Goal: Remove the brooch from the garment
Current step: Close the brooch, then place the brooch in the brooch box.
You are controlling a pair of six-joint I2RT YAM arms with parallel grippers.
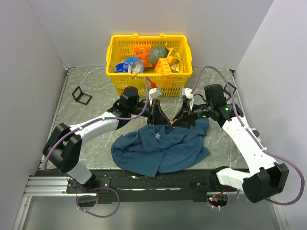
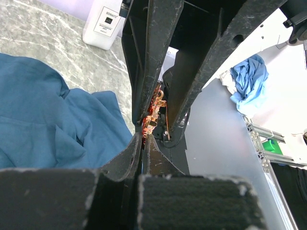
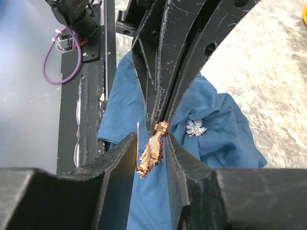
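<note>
The brooch (image 3: 152, 153) is a small copper-orange leaf with its pin swung out, hanging in the air above the blue garment (image 3: 206, 110). It sits between the fingers of my right gripper (image 3: 151, 143): the pin lies against one finger and the clasp end touches the other. My left gripper (image 2: 143, 136) is shut, its tips pinching the brooch's (image 2: 152, 109) top end. From above, the left gripper (image 1: 162, 120) and right gripper (image 1: 176, 120) meet tip to tip over the far edge of the crumpled garment (image 1: 158, 148). The brooch itself is a small speck there.
A silvery-blue leaf pin (image 3: 195, 128) sits on the cloth, seen from above as a pale speck (image 1: 157, 137). A yellow basket (image 1: 148, 37) of items stands just behind the grippers. A black stand (image 1: 81, 95) lies at the left, and a white bottle (image 2: 103, 24) stands at the right.
</note>
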